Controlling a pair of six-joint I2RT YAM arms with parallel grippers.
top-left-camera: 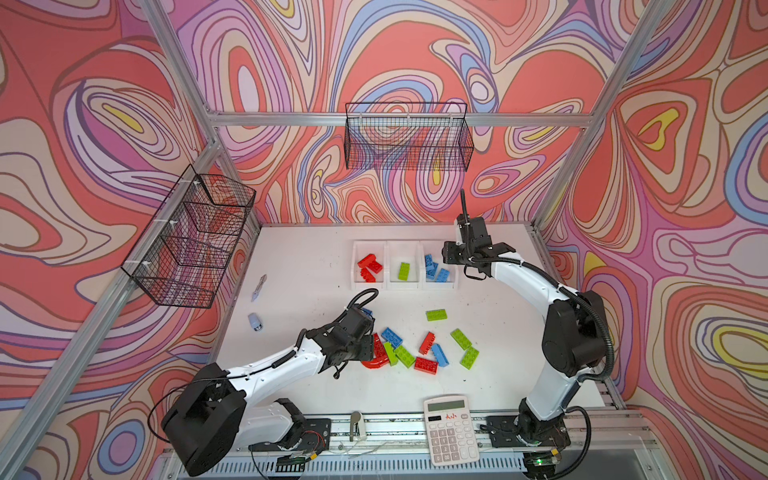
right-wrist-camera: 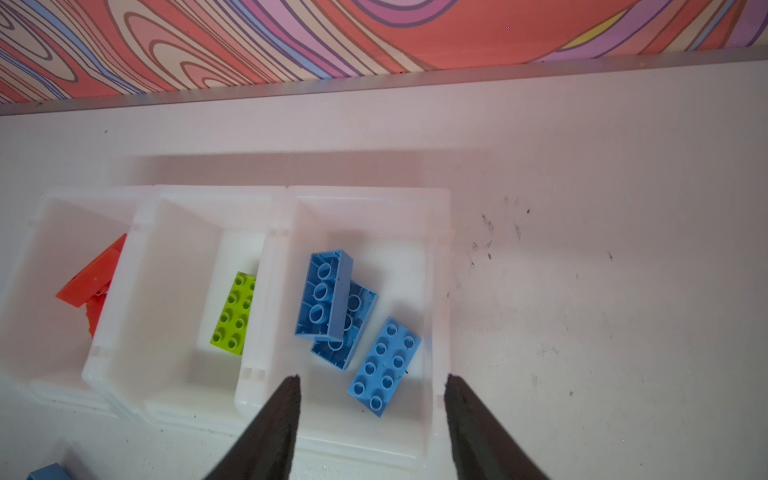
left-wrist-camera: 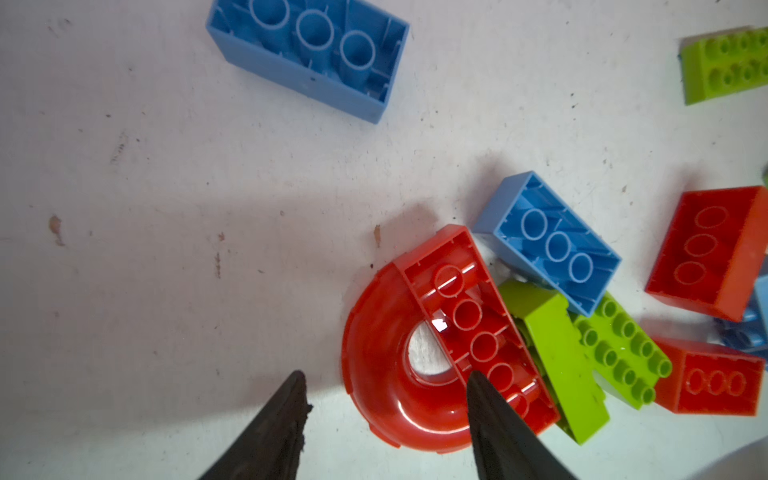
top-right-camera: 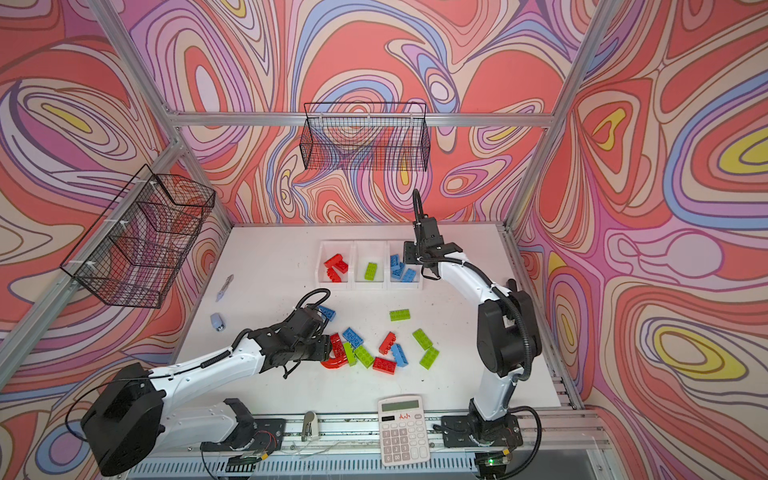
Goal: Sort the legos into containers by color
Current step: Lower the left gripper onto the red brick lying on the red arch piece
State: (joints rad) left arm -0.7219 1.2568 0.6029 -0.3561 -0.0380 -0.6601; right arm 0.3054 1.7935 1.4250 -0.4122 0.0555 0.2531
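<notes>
I have the left gripper (left-wrist-camera: 386, 378) low over the loose pile near the middle of the tabletop (top-left-camera: 316, 266), its jaws apart and straddling one limb of the red arch piece (left-wrist-camera: 386, 374); one fingertip (left-wrist-camera: 478, 386) lies over the arch's studless underside, the other over bare tabletop, and I cannot tell whether either touches. In both top views the arch (top-left-camera: 376, 359) sits at the 9 o'clock edge of the pile, touching a lime brick (left-wrist-camera: 557, 365) on its edge. At the arch's 3 o'clock lie an upturned blue brick (top-left-camera: 391, 336), more lime bricks (top-left-camera: 405, 355) and red bricks (top-left-camera: 426, 365); two lime ones (top-left-camera: 461, 338) lie further toward 3 o'clock and one alone (top-left-camera: 436, 314) toward 1 o'clock. Another upturned blue brick (left-wrist-camera: 307, 54) lies apart at the pile's 11 o'clock, mostly hidden behind the left wrist in a top view. The three white containers (top-left-camera: 390, 249) stand in a row at 12 o'clock: red bricks (top-left-camera: 369, 266) in the 9 o'clock bin, a single lime brick (top-left-camera: 403, 271) in the middle, three blue bricks (right-wrist-camera: 357, 328) in the 3 o'clock bin. The right gripper (right-wrist-camera: 372, 380) hovers over that blue bin, jaws apart and holding nothing. A calculator (top-left-camera: 451, 430) rests at 6 o'clock on the front rail.
</notes>
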